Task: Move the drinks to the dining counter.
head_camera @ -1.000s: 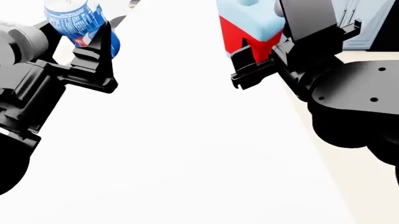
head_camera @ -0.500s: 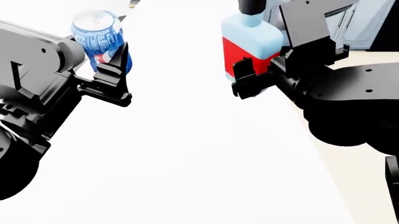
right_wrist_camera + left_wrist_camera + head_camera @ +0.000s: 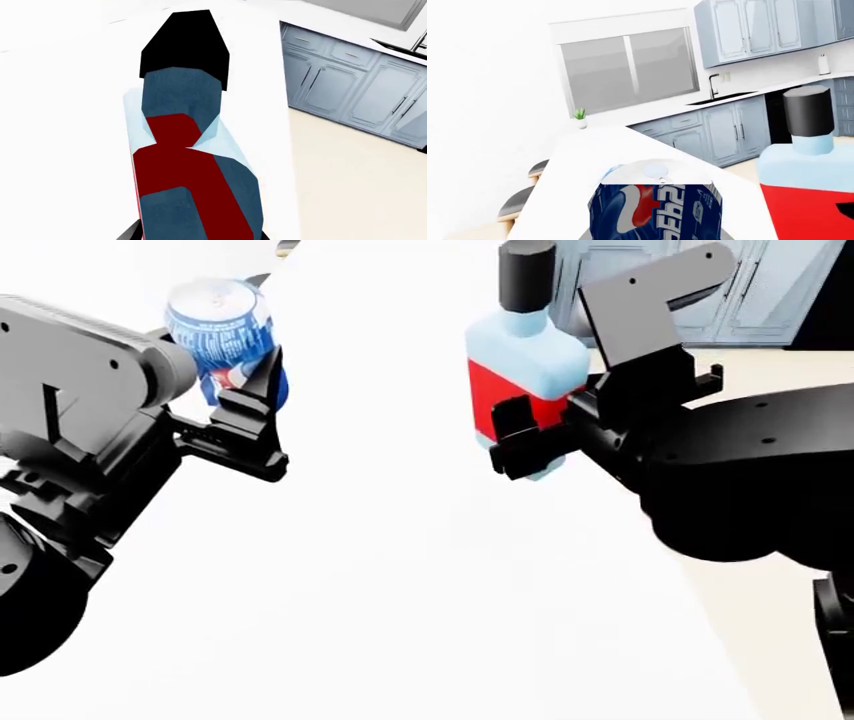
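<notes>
My left gripper [image 3: 247, 405] is shut on the blue Pepsi can [image 3: 224, 335], upright over the white dining counter [image 3: 387, 570]. The can shows at the bottom middle of the left wrist view [image 3: 657, 210], its silver top showing. My right gripper [image 3: 534, 435] is shut on the light-blue bottle [image 3: 527, 365] with red label and black cap, held upright over the counter's right part. The bottle fills the right wrist view [image 3: 190, 170] and also shows in the left wrist view [image 3: 807, 185].
Grey round stools [image 3: 517, 205] stand along the counter's side. Beyond are blue-grey cabinets [image 3: 720, 127], a sink tap [image 3: 712, 85], a window [image 3: 627, 70] and a small plant [image 3: 580, 119]. Beige floor [image 3: 787, 640] lies off the counter's right edge.
Both grippers have come lower and nearer in the head view, carrying the can and the bottle with them. The bottle's black cap now shows fully.
</notes>
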You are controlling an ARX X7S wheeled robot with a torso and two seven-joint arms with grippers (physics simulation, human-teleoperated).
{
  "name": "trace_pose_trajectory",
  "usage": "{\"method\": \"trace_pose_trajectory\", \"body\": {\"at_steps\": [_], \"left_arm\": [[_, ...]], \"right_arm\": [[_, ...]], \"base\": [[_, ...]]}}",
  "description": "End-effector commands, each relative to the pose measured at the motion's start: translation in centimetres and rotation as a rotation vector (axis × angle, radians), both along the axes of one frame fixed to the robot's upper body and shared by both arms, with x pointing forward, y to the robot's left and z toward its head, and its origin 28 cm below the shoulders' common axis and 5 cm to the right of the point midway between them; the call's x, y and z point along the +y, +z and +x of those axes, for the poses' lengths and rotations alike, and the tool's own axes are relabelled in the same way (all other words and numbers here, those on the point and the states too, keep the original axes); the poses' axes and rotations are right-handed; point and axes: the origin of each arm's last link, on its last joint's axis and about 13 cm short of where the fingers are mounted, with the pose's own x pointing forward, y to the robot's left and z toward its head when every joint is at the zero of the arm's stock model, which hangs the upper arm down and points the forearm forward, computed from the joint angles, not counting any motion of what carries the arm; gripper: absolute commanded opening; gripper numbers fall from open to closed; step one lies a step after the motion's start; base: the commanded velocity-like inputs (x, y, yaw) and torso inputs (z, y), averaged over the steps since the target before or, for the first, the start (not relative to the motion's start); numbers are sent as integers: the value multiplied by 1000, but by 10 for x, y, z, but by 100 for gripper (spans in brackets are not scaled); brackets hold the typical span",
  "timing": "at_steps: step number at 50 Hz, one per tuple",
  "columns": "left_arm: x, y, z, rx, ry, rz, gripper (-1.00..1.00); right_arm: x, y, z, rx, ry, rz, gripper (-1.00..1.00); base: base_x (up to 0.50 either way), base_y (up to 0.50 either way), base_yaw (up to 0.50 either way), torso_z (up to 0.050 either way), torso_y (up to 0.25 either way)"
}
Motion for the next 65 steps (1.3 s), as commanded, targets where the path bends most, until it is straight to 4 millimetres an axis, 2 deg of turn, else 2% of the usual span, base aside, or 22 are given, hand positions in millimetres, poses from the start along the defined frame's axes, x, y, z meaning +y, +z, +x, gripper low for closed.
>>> {"method": "trace_pose_trajectory", "body": {"at_steps": [1, 18, 51, 52, 65], "left_arm": [[1, -1, 0, -4, 9, -7, -100], [1, -2, 0, -2, 9, -8, -100], [2, -4, 0, 0, 10, -6, -100], [2, -4, 0, -1, 10, -7, -100], [2, -4, -1, -2, 12, -9, -100]], "right_arm": [[-3, -1, 1, -6, -26, -14, -100], [-5, -12, 3, 12, -25, 44, -100], [-4, -15, 2, 39, 17, 41, -100], [-4, -14, 3, 40, 13, 42, 100], [-5, -13, 2, 33, 2, 36, 100]], "base": [[0, 0, 0, 0, 0], [0, 0, 0, 1, 1], [0, 0, 0, 1, 2], [0, 0, 0, 0, 0], [0, 0, 0, 0, 1]]}}
